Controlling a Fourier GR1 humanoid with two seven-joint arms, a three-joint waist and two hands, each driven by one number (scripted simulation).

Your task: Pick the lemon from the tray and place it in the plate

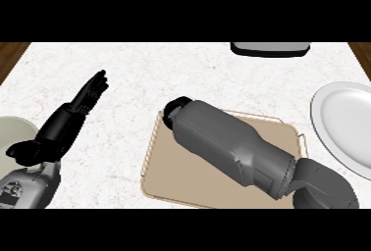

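Over the one tan tray [174, 181], the right hand [176, 109] reaches down at its far-left corner; its fingers and the lemon are hidden, so I cannot tell. One white plate [348, 127] lies at right. The left hand [87, 98] rests with straight fingers on the bench [181, 68].

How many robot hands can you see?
2. The left hand rests open at the left of the counter, fingers up. The right hand is mostly hidden behind its forearm, at the far left corner of the tray.

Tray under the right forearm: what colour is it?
Tan, a flat beige tray with a thin pale rim, in the head view.
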